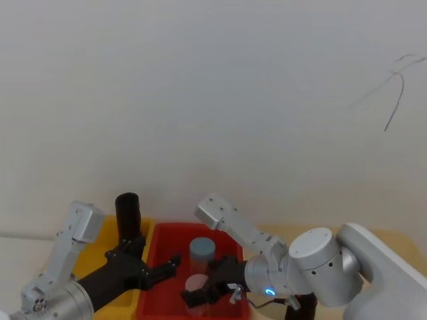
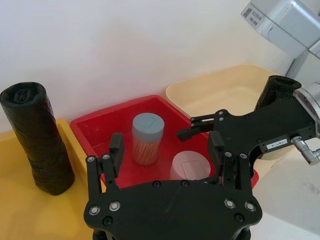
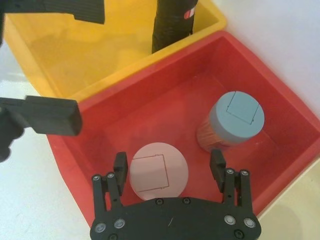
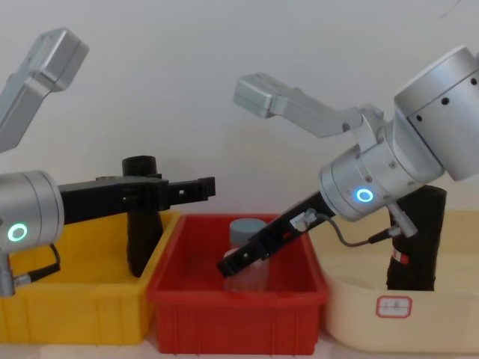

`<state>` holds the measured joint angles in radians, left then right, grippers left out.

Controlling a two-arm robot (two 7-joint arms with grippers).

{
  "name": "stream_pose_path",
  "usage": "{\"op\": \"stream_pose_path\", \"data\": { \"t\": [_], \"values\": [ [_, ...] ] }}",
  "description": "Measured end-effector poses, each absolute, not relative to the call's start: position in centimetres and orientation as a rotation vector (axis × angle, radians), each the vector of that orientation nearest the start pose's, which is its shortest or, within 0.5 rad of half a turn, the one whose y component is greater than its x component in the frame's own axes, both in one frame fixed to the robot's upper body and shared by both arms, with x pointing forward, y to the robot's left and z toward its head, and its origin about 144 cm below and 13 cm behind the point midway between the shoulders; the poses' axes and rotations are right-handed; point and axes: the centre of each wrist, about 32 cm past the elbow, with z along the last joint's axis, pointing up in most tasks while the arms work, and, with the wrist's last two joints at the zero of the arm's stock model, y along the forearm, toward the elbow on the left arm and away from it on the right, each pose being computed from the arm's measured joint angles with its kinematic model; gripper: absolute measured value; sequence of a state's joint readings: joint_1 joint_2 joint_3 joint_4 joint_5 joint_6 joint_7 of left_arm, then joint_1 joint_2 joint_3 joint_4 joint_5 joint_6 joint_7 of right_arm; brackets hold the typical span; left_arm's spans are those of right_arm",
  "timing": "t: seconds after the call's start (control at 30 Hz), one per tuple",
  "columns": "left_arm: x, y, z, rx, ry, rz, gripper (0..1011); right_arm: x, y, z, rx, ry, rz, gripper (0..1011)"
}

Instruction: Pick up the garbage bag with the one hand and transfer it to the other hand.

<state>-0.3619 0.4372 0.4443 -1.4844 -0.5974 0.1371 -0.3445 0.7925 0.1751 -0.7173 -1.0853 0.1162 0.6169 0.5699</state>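
Garbage bag (image 2: 35, 135) first: it stands upright at the back of the yellow bin (image 4: 75, 307), on your left arm's side. I take that placement as meant for the green-ringed arm to lift it, since the sticker on its side shows in the right wrist view. It is untouched and no grasp has begun.

Beside the yellow bin sit the red bin (image 4: 232, 314) and the cream bin (image 4: 419, 321). A second black roll (image 4: 423, 232) stands in the cream one; don't mistake it for your target.

Your left arm reaches forward roughly level, above the rim of the yellow bin. The left gripper (image 2: 166, 145) has its jaws spread wide and holds nothing. Its fingertips point over the red bin, so the bag lies off to one side, not between the fingers. You would need to swing back toward it.

Your right arm slopes down into the red bin. The right gripper (image 3: 169, 162), jaws also wide and empty, hangs over a pink-lidded canister (image 3: 159, 172), near a grey-lidded canister (image 3: 235, 117). It looks poorly placed to receive.
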Motion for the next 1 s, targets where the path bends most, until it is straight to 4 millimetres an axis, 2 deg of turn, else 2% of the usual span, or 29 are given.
{"op": "stream_pose_path", "data": {
  "t": [0.67, 0.9, 1.0],
  "values": [
    [53.25, 23.84, 121.21, 0.001, 0.089, 0.859, 1001, 62.12, -12.43, 125.12, -0.713, 0.102, -0.636, 1002],
    [53.25, 23.84, 121.21, 0.001, 0.089, 0.859, 1001, 62.14, -12.46, 125.05, -0.713, 0.106, -0.636, 886],
    [53.25, 23.83, 121.21, 0.001, 0.089, 0.859, 1001, 62.14, -12.46, 125.02, -0.714, 0.107, -0.635, 787]
  ]
}}
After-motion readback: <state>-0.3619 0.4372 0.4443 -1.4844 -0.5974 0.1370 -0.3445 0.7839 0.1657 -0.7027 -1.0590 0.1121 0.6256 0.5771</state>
